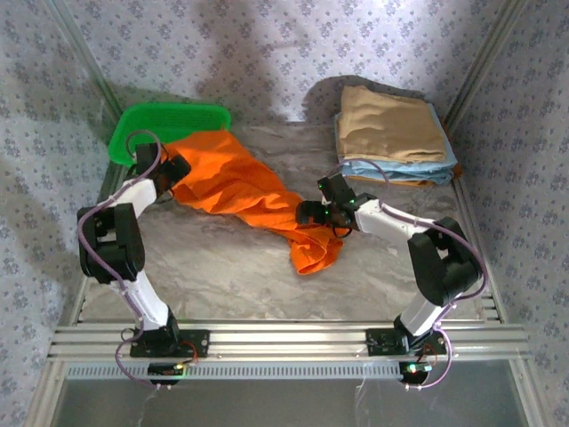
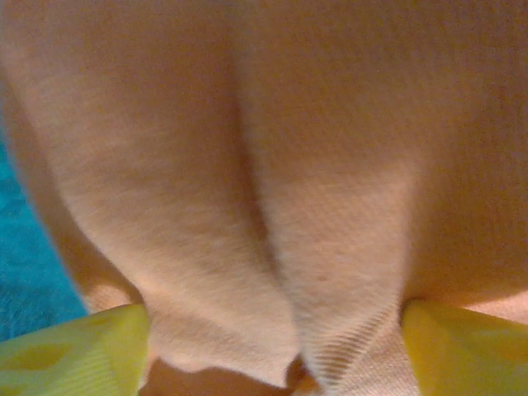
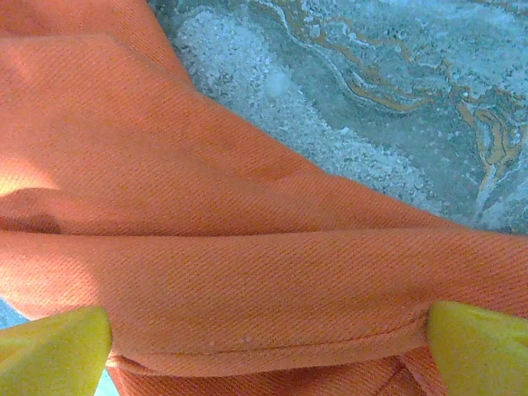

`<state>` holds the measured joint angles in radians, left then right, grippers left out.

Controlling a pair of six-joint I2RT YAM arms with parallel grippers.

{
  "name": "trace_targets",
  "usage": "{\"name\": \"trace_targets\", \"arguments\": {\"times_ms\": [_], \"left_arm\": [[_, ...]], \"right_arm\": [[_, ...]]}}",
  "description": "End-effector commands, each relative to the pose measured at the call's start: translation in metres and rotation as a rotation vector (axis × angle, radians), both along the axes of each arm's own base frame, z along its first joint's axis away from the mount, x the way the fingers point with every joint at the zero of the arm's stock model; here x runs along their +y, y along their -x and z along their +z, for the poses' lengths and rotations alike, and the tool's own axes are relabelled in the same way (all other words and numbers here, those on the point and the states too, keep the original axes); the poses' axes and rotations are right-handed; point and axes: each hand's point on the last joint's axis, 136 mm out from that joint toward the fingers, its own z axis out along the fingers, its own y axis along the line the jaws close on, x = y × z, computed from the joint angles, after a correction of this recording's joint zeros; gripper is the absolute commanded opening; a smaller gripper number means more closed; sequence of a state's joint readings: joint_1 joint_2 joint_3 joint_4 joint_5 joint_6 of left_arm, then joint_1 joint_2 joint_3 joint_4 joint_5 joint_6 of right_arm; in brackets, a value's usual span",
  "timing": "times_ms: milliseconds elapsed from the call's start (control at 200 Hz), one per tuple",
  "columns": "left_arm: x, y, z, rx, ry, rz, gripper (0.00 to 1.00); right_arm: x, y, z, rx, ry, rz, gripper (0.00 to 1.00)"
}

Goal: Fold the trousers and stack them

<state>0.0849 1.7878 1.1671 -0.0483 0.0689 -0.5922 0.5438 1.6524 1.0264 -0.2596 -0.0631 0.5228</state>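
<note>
Here the trousers (image 1: 240, 191) lie on the counter (image 1: 222, 276) as one long, rumpled band. Their long axis runs on a slant from the far left, by the green basket (image 1: 169, 120), down to the near middle, where the cloth ends in a doubled lump.

Each arm has its own end. The left pincer (image 1: 173, 178) sits at the far-left end, just beside the basket. The right pincer (image 1: 307, 213) sits over the band short of the near lump. So the cloth stretches away from each pincer toward the other.

In the left wrist view, a soft bunch of cloth with a deep crease fills the gap between the fingertips (image 2: 74, 359). The jaws stand fairly wide, and I cannot tell whether they pinch it.

In the right wrist view, the jaws are spread wide and hold nothing. A thick fold with a stitched hem lies crosswise between the fingertips (image 3: 54, 351).

The fabric is bright orange, matte, with a fine twill weave, limp and likely to sag. The counter is smooth and marbled grey. At the far right, well apart, a tan folded garment (image 1: 391, 124) rests on the light blue folded garments (image 1: 400, 171).
</note>
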Motion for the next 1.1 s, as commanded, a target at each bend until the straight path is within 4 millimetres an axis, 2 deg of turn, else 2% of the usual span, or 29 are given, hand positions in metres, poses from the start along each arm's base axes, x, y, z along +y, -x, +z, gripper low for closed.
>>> {"name": "trace_targets", "arguments": {"times_ms": [0,180,285,360,515,640,750,889,1099], "left_arm": [[-0.002,-0.013,0.020,-0.095,-0.001,-0.035,0.67],[-0.002,-0.011,0.034,-0.104,-0.021,-0.046,0.28],[-0.001,-0.011,0.037,-0.090,-0.040,-0.060,0.15],[0.000,-0.008,0.039,-0.079,-0.052,-0.062,0.00],[-0.002,-0.002,0.052,-0.116,-0.063,-0.070,0.00],[-0.003,0.004,0.079,-0.168,-0.080,-0.078,0.00],[-0.010,0.010,0.111,-0.220,-0.101,-0.103,0.00],[-0.038,0.017,0.160,-0.308,-0.131,-0.170,0.00],[-0.086,0.036,0.235,-0.456,-0.214,-0.271,0.00]], "right_arm": [[0.000,-0.005,0.002,-0.009,0.030,0.012,1.00],[0.003,-0.005,-0.004,0.006,0.029,0.008,1.00],[0.004,-0.003,-0.004,0.008,0.027,0.009,1.00],[0.003,-0.002,-0.001,0.001,0.030,0.010,1.00],[-0.002,-0.002,0.004,-0.016,0.042,0.000,1.00],[-0.004,-0.001,0.008,-0.025,0.044,-0.005,1.00],[-0.004,0.000,0.010,-0.030,0.039,-0.005,1.00],[0.000,0.000,0.003,-0.014,0.035,0.000,1.00],[0.002,0.004,-0.027,0.053,0.054,-0.003,1.00]]}}
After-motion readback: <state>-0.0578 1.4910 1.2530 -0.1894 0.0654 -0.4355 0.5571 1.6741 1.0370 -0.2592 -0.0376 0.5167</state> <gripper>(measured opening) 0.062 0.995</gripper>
